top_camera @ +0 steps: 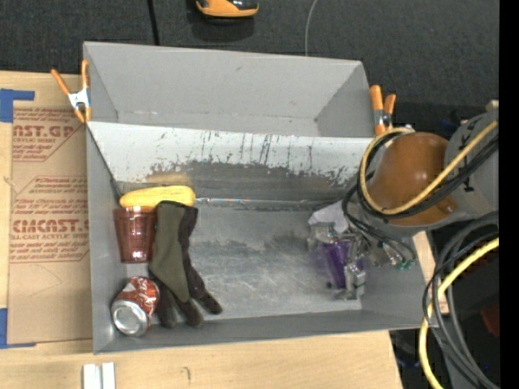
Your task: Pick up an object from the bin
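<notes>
One scuffed grey bin [259, 254], tool [347, 275] at purple thing [332, 258], grip state unclear.

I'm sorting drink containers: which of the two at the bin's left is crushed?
The red can in the near-left corner, dented and lying on its side; the dark red cup behind it keeps its shape.

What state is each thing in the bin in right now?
Yellow banana-shaped object: lying flat, back left.
Dark red translucent plastic cup: apparently on its side, by the grey bin left wall.
Dark olive fabric glove: limp, flat on the floor.
Red metal drinks can: crushed, lying in the front left corner.
Two-finger gripper: lowered at the right side.
Small purple object: on the floor, between the gripper's fingers.
</notes>
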Robot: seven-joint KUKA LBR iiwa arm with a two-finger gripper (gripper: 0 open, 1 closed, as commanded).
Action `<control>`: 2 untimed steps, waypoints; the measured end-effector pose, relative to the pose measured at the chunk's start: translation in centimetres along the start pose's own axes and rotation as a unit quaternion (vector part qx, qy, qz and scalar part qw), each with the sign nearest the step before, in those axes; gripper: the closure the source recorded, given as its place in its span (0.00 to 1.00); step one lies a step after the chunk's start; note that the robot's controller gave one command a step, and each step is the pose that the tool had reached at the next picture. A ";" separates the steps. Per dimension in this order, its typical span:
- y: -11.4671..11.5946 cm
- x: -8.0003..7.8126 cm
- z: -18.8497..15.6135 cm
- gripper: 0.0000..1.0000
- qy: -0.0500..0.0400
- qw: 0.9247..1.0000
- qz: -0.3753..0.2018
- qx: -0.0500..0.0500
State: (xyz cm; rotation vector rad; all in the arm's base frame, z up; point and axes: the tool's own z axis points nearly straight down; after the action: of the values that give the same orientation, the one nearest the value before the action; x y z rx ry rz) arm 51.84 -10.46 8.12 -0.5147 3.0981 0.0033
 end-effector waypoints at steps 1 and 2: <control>-0.1 0.1 0.0 0.00 0.000 1.000 0.001 0.000; -1.7 0.1 0.2 0.00 -0.001 1.000 0.028 0.000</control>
State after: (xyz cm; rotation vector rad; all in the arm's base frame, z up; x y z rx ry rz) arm 52.31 -12.11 7.90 -0.4284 3.1101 0.0029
